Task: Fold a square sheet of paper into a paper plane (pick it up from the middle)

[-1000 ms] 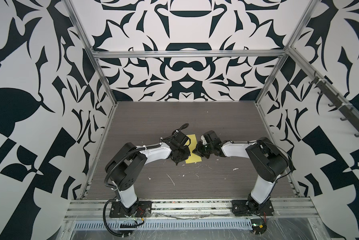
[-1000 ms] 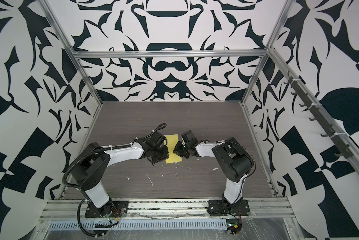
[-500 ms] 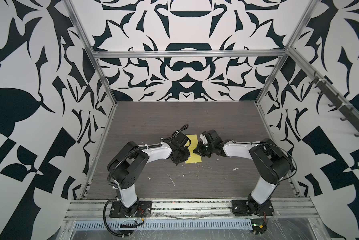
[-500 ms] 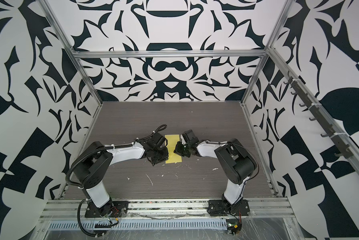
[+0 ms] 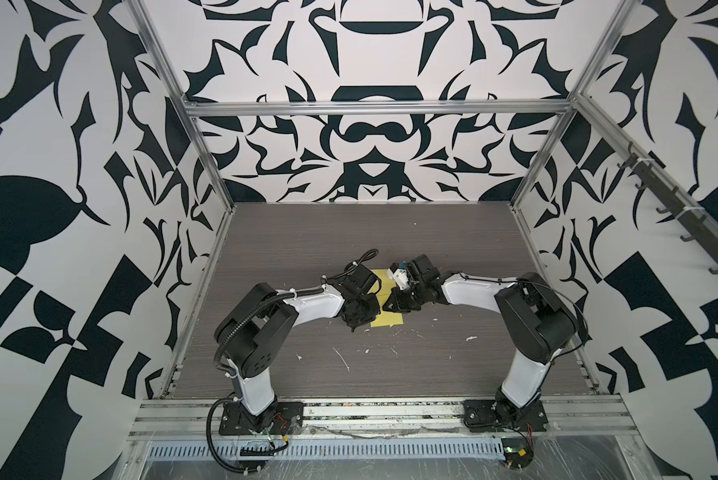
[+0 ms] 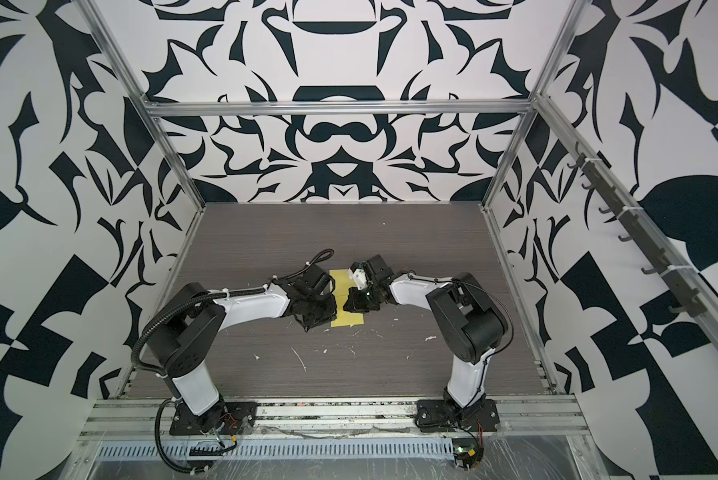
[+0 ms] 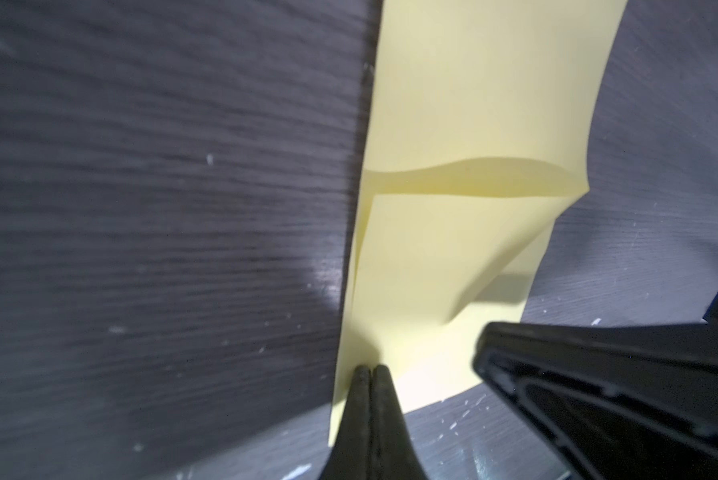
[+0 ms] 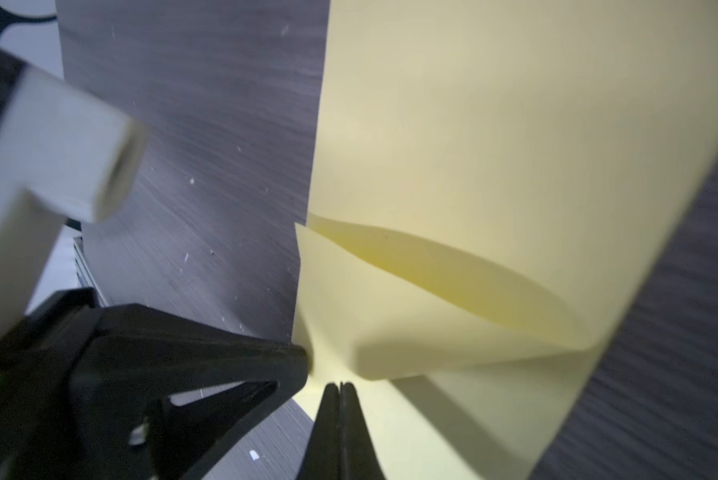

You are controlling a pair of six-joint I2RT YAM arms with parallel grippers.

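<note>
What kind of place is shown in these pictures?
Probably a robot test cell: left arm and right arm bolted to a base rail, aluminium frame with patterned panels, dark tabletop.

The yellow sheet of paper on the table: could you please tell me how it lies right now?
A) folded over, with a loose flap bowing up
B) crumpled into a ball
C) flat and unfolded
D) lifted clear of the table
A: in the left wrist view the yellow sheet of paper shows a doubled layer whose flap arches up, with the shut left claw and the shut right claw set against it.
</note>
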